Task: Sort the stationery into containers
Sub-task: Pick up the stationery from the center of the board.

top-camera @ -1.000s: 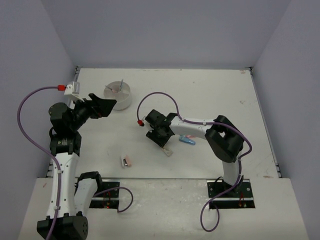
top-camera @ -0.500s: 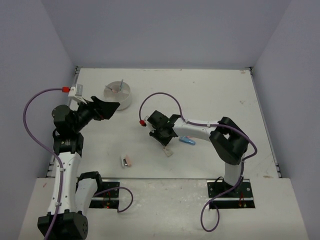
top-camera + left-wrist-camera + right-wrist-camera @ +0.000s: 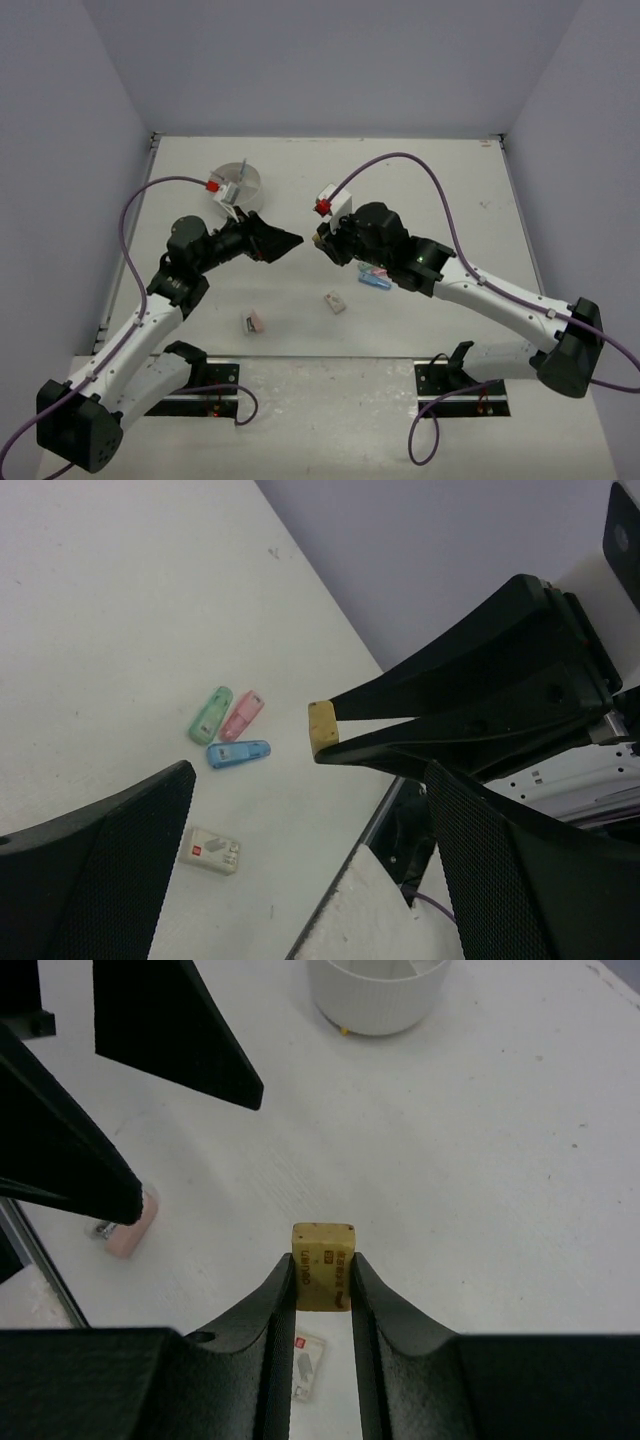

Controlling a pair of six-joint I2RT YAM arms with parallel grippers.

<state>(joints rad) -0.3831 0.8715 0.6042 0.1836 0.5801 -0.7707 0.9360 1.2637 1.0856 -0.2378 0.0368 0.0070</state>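
Tan eraser [image 3: 323, 1250] pinched by its narrow sides in the right pincer [image 3: 322, 1278], clear above the surface [image 3: 480, 1160], upper half proud of the tips. Likely light, rubbery, a little yielding, grippy rather than slick; best gripped mid-body on its flat faces, gently. Left pincer [image 3: 290, 241] spread wide and empty, just ahead of the right one, facing it. Dish [image 3: 375, 1010] farther ahead; white eraser [image 3: 305, 1365] straight below; pink eraser [image 3: 130, 1232] below, off to the side

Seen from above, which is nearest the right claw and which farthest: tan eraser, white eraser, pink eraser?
1. Tan eraser: clamped in the right gripper.
2. White eraser: on the table, toward the near edge.
3. Pink eraser: farther left on the table.
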